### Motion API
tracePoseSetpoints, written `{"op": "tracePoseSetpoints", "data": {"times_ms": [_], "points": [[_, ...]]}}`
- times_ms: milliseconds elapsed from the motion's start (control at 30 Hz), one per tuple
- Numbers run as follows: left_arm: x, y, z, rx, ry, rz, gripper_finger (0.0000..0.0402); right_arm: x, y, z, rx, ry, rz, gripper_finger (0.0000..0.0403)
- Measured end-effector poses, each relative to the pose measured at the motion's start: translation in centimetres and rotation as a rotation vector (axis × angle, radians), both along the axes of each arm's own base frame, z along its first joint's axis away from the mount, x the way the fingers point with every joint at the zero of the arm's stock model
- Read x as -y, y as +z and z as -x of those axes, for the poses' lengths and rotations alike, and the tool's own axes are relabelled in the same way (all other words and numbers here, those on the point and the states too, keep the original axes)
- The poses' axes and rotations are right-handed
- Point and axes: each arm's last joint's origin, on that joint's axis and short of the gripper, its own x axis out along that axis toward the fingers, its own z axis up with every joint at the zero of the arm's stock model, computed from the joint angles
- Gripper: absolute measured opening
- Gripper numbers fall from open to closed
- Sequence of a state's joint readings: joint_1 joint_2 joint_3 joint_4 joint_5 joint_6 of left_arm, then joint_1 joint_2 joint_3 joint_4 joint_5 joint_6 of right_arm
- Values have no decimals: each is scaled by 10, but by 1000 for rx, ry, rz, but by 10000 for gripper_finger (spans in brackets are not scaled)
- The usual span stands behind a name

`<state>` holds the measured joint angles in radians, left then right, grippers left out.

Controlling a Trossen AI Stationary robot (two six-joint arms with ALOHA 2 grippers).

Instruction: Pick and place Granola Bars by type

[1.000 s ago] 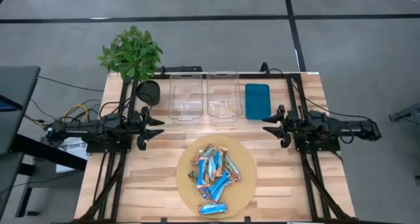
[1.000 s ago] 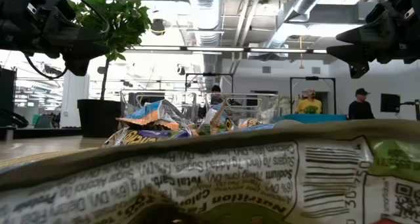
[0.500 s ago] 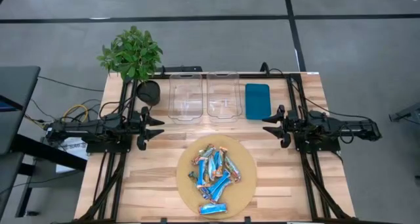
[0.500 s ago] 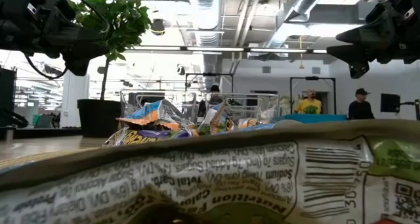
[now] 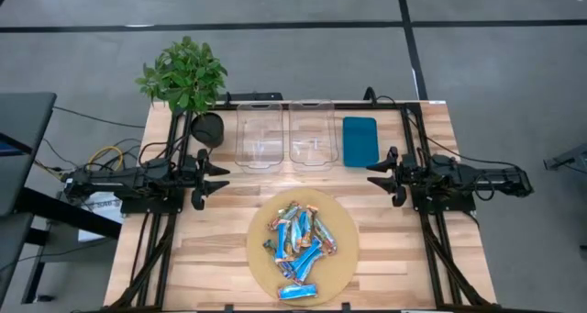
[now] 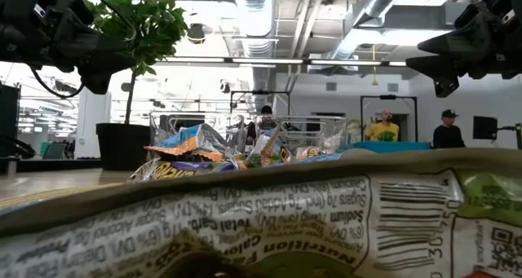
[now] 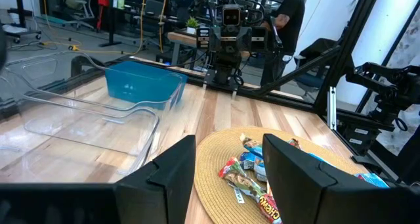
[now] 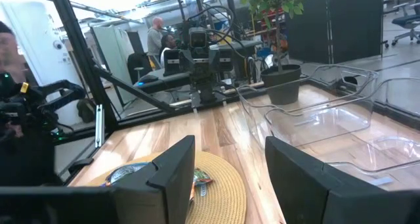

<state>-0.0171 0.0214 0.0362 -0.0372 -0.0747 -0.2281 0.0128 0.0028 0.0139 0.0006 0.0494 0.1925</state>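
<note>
Nothing is sorted yet, as far as the pictures show. All the Granola Bars (image 5: 299,240) lie heaped on the round woven mat (image 5: 261,254) at about 6 o'clock on the table (image 5: 225,221), blue wrappers mixed with orange and brown ones, and one blue bar sits apart at the mat's near edge. The two clear bins (image 5: 284,135) at 12 o'clock look empty, and so does the teal tray (image 5: 359,140) just beside them toward 1 o'clock (its inside shows nothing from above or from the left wrist view). So the whole job is left: every bar has to be picked off the mat and dropped by type.

The left gripper (image 5: 217,174) waits at 9 o'clock, pointing inward across the table, well apart from the bars. Its fingers (image 7: 172,171) stand clearly apart, with the mat and bars visible through the gap; it holds nothing and touches nothing. The right gripper (image 5: 378,174) mirrors it at 3 o'clock, near the teal tray's near end. Its fingers (image 8: 172,168) are likewise partly open and empty, hanging above the wood.

A potted plant (image 5: 185,75) stands at 11 o'clock, clear of the work.
</note>
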Motion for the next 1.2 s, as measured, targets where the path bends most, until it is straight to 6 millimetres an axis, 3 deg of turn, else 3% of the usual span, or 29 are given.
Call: {"op": "tracePoseSetpoints", "data": {"times_ms": [233,467,700,867,1100,1200], "points": [[0,1,0,7,-15,31,169,0,0,0,0,0,0,177],[5,10,0,102,-183,416,169,0,0,0,0,0,0,177],[0,19,2,244,-49,730,169,0,0,0,0,0,0,177],[-4,25,3,358,61,755,169,0,0,0,0,0,0,177],[-6,46,8,565,24,774,169,1,1,0,16,-16,-3,177],[-6,59,4,551,44,787,169,1,9,0,107,-15,-134,177]]}}
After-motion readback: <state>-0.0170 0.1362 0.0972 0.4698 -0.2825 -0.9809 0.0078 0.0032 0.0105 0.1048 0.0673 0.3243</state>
